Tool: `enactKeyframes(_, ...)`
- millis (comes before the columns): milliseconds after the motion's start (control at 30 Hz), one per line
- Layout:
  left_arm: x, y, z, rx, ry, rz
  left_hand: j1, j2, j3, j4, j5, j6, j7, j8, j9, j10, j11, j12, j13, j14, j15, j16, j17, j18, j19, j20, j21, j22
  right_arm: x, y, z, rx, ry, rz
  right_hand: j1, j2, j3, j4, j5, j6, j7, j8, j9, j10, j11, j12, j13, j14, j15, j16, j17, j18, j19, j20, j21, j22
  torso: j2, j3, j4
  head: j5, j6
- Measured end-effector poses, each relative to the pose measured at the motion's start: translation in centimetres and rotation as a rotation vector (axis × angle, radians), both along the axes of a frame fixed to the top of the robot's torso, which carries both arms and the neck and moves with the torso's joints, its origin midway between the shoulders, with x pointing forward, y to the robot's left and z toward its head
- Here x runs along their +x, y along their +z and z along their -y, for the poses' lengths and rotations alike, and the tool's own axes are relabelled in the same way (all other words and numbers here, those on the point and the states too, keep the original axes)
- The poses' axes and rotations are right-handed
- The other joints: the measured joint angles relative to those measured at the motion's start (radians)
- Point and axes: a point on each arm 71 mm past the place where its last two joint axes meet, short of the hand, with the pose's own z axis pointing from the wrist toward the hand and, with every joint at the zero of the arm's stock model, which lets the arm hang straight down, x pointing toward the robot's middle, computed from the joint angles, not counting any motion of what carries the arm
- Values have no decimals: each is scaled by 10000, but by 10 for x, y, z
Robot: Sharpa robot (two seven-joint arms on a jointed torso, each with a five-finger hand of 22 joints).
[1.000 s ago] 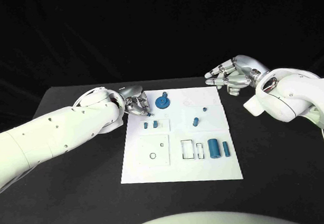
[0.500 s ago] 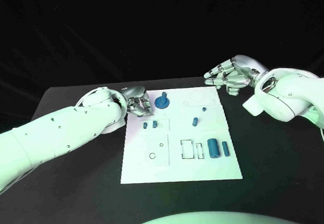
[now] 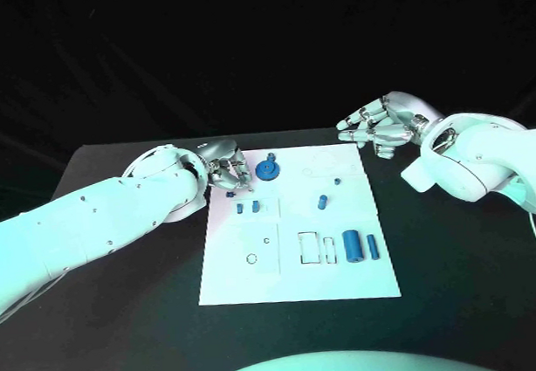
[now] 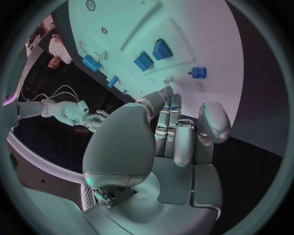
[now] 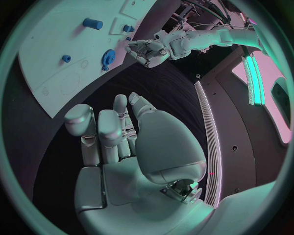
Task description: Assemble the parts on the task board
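The left hand, fingers curled in with nothing visibly in them, hovers at the far left corner of the white rectangular task board on the black tabletop. Its wrist view catches a small blue flanged peg just past the fingertips. The right hand, also curled and empty, hangs off the board's far right corner. Small blue parts lie nearer the robot.

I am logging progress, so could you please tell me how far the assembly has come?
Little looks done: several small blue parts lie loose on the white task board. The round blue gear-like part sits at the board's far edge beside the left hand, whose fingers are curled with nothing visibly held. The right hand hovers off the board, empty. Nearly all remains.
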Motion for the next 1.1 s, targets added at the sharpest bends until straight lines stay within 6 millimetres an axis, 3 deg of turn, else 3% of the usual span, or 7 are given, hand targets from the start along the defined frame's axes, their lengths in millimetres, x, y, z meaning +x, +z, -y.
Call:
enactKeyframes(233,2,13,-12,-870,288,118,-91,-12,93,45,0,-35,35,-77,-27,-65,64,-144,-57,0,0,-109,-376,0,-91,91,-391,-1,0,0,0,-2,-4,0,0,0,0,0,0,0,0,0,0,0,0,0,0,0,0,0,-1,0,0,0,0,0,2,1,-3,-7,-17)
enactKeyframes(433,5,22,-30,-839,519,52,-90,-12,158,-20,0,40,-40,-77,-27,155,-47,-144,-20,0,0,-244,-579,0,-165,89,-652,-1,0,0,1,-7,-18,-2,-42,42,33,33,0,0,0,40,0,1,0,0,1,0,0,0,-1,0,0,0,0,0,-12,14,22,-15,-29)
enactKeyframes(600,2,19,-37,-511,441,-231,-108,-29,73,-54,0,93,-92,-78,-14,340,-125,-16,46,-57,-56,-306,-707,1,-216,37,-796,-1,0,0,1,-8,-22,-4,-42,42,33,33,0,0,0,40,0,1,0,0,-8,0,0,0,-2,0,0,0,0,0,-15,13,25,0,-31)
enactKeyframes(733,0,17,-40,-208,354,-363,-367,-289,-377,77,-28,37,-147,-106,-18,371,-119,49,102,-72,-72,-353,-771,-1,-253,1,-912,-1,0,0,2,-13,-37,-6,-42,42,33,33,0,0,0,40,0,1,1,0,-8,0,0,0,-2,-1,0,0,0,0,-19,14,24,23,-32)
enactKeyframes(1100,1,10,-40,302,318,-284,-270,-192,-525,79,-67,37,-147,-136,-32,290,-117,49,121,-107,-106,-390,-863,0,-253,1,-1002,-2,0,0,1,-9,-24,-9,-40,40,33,33,0,0,0,40,0,2,1,0,-7,0,0,0,-3,-1,0,0,0,0,-10,8,7,71,7)
